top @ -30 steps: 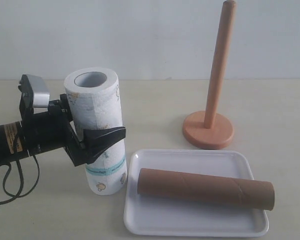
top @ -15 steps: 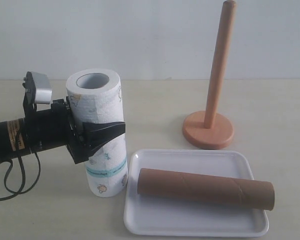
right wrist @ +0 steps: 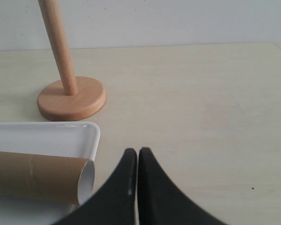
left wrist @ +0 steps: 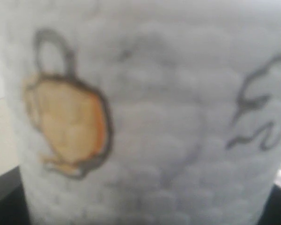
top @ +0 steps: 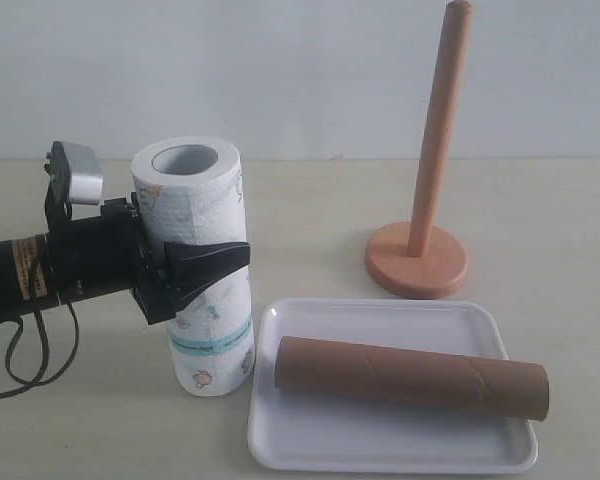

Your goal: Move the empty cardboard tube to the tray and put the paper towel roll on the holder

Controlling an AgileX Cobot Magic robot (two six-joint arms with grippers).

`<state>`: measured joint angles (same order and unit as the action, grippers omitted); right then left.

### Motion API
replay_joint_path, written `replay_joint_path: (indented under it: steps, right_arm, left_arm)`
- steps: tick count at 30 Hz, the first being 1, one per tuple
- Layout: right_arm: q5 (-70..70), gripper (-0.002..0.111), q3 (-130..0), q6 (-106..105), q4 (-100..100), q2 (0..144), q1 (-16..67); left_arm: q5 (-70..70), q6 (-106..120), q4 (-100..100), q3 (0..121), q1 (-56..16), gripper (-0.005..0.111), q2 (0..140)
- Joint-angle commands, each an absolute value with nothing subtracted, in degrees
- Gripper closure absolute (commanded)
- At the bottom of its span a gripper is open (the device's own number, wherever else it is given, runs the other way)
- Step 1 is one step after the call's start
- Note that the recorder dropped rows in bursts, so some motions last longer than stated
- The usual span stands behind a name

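The paper towel roll (top: 195, 190) stands upright on the table left of the tray (top: 380, 312). My left gripper (top: 230, 245) comes in from the left and is shut on the roll's middle; one black finger (top: 215, 262) lies across its front, the other is hidden behind. The roll's print (left wrist: 145, 117) fills the left wrist view. The empty cardboard tube (top: 410, 376) lies lengthwise in the tray. The holder (top: 430, 180) stands bare behind the tray. My right gripper (right wrist: 137, 151) is shut and empty, beside the tube's open end (right wrist: 85, 182), past the tray's corner (right wrist: 91, 136).
A black cable (top: 25, 360) loops on the table under the left arm. The wooden holder's disc base (right wrist: 71, 99) sits just beyond the tray's far edge. A pale wall rises behind the table.
My left gripper's jaws have come together from open around the roll to pressing on it. The roll has shifted slightly and still stands on the table. The tube, tray and holder are unmoved.
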<state>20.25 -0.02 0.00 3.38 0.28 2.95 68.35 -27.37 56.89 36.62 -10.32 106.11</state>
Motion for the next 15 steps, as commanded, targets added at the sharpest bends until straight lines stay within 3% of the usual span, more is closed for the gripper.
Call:
replay_joint_path:
  steps: [1, 7, 15]
  right_arm:
    - [20.0, 0.108, 0.0, 0.0, 3.2, 0.0, 2.8]
    - [19.2, 0.108, 0.0, 0.0, 3.2, 0.0, 2.8]
    - [19.2, 0.108, 0.0, 0.0, 3.2, 0.0, 2.8]
  left_arm:
    - [70.0, -31.3, 56.9, 36.9, -10.5, 0.103, 100.5]
    - [62.4, -35.6, 56.4, 36.9, -10.5, 0.103, 87.3]
    - [58.0, -43.7, 56.4, 42.0, -13.2, 0.103, 81.6]
